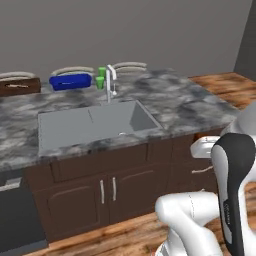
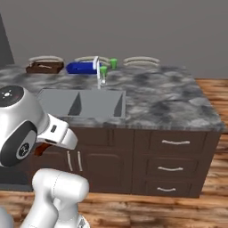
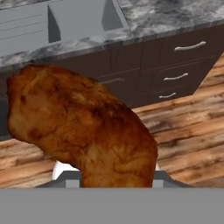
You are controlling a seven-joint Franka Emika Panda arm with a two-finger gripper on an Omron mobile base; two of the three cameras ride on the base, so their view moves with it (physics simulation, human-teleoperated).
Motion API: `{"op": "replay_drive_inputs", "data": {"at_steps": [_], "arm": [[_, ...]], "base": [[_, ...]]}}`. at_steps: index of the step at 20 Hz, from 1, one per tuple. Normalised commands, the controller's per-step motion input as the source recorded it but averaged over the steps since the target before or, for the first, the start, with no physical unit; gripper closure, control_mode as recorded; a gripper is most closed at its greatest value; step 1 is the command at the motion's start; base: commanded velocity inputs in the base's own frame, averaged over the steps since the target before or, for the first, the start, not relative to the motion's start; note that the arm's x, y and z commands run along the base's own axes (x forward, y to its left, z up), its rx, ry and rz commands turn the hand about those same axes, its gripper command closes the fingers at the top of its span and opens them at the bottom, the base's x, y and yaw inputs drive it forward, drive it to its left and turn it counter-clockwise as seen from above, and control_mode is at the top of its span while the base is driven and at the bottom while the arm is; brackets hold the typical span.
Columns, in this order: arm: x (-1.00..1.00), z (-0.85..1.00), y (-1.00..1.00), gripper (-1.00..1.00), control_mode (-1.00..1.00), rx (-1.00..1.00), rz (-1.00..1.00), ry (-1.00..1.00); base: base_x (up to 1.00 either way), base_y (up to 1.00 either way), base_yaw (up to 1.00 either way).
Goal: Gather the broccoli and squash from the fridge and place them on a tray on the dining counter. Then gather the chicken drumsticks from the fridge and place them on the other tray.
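A big orange-brown chicken drumstick (image 3: 83, 127) sits right in front of the hand camera with the fingertips showing on either side. My gripper (image 2: 43, 148) is shut on it, low in front of the dining counter (image 2: 169, 98), where a bit of the drumstick (image 2: 40, 149) shows under the hand. On the counter's far side stand the bright blue tray (image 1: 71, 81) (image 2: 81, 67) and, left of it, the dark brown other tray (image 1: 20, 86) (image 2: 43, 67). The fridge, broccoli and squash are out of view.
A sink (image 1: 95, 125) with a curved faucet (image 1: 110, 80) is set in the counter, and two green cups (image 1: 101, 77) stand behind it. Dark cabinet doors and drawers (image 2: 173, 156) face me above the wooden floor. Chair backs (image 1: 127, 65) line the far edge.
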Motion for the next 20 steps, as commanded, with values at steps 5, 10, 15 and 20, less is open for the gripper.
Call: {"op": "replay_drive_inputs", "data": {"at_steps": [5, 10, 15, 20], "arm": [[0.0, 0.0, 0.0, 1.0, 1.0, 0.0, 0.0, 0.0], [0.0, 0.0, 0.0, 1.0, 1.0, 0.0, 0.0, 0.0], [0.0, 0.0, 0.0, 1.0, 1.0, 0.0, 0.0, 0.0], [0.0, 0.0, 0.0, 1.0, 1.0, 0.0, 0.0, 0.0]], "base": [[0.68, -1.0, 0.0], [0.61, -1.0, 0.0], [0.56, -1.0, 0.0], [0.53, -1.0, 0.0]]}}
